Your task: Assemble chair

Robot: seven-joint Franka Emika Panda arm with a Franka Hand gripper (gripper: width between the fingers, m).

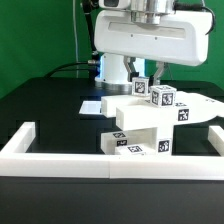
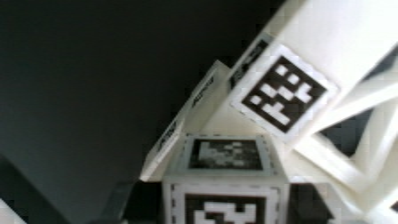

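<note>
The chair is a partly joined stack of white tagged parts on the black table, with flat panels below and tagged blocks on top. In the exterior view my gripper hangs right over its top, around a small tagged block. In the wrist view the same block fills the gap between my two dark fingers, which touch both its sides. Beyond it stand a larger tagged part and a cross-braced frame. The block's lower end is hidden.
A long low white border wall runs along the front and up the exterior view's left. The marker board lies flat behind the chair on that side. The arm's white base stands at the back, in front of a green curtain.
</note>
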